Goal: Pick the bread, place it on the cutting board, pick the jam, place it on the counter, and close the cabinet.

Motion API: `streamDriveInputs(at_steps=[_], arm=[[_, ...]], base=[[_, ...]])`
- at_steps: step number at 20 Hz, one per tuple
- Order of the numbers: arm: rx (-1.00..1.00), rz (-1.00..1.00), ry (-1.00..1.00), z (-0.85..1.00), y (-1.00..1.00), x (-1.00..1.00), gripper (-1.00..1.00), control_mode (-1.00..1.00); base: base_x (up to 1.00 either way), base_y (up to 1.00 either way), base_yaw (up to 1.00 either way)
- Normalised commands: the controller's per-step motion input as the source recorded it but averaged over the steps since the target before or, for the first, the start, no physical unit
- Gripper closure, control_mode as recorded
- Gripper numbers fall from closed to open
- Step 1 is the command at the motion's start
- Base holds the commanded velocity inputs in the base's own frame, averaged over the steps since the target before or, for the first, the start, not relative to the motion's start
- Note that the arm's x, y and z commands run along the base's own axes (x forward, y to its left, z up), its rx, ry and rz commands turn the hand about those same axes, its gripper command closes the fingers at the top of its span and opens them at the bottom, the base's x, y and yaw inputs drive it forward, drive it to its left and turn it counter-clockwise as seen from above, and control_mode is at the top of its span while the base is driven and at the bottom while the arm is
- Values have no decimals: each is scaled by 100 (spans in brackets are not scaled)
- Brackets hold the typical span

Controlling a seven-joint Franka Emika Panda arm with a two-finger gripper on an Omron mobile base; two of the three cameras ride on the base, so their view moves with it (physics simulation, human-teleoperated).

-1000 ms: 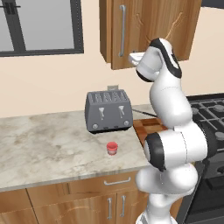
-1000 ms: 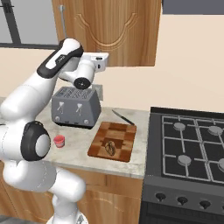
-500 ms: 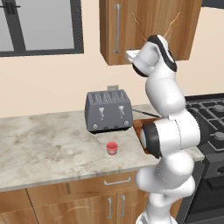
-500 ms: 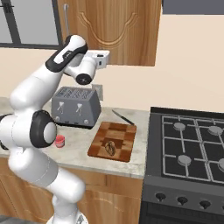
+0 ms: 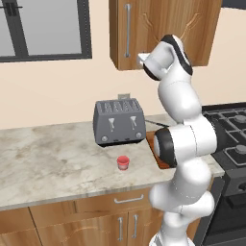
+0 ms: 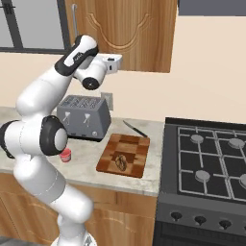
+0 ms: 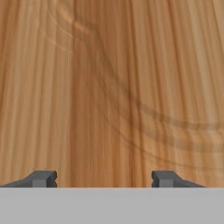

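The bread [image 6: 120,161] lies on the chequered cutting board [image 6: 132,146]; in the left base view the arm hides most of the cutting board [image 5: 152,142]. The red jam [image 5: 123,162] stands on the marbled counter [image 5: 48,163] in front of the toaster, and its jar [image 6: 66,154] peeks out beside the arm. My gripper [image 7: 103,178] is open, empty, and faces the cabinet door [image 7: 113,87] from very close. The gripper [image 5: 140,58] sits at the cabinet's [image 5: 158,24] lower edge, right of its bar handle [image 5: 127,29]. The cabinet [image 6: 139,29] doors look shut, with the gripper [image 6: 118,61] at them.
A grey toaster [image 5: 119,122] stands at the back of the counter, and a knife [image 6: 134,129] lies behind the board. The black stove [image 6: 206,153] borders the counter on the right. A dark-framed window [image 5: 43,29] is left of the cabinet.
The hand has crept slightly up and left along the cabinet's lower edge, and the arm's upper links have straightened. Bread, jam and board have not moved.
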Motion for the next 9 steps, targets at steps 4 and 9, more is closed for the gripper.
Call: streamDriveInputs(at_steps=[4,9], arm=[[0,0,0,0,0,12,-100,-100],[0,0,0,0,0,-2,-100,-100]], base=[[0,0,0],[0,0,0]])
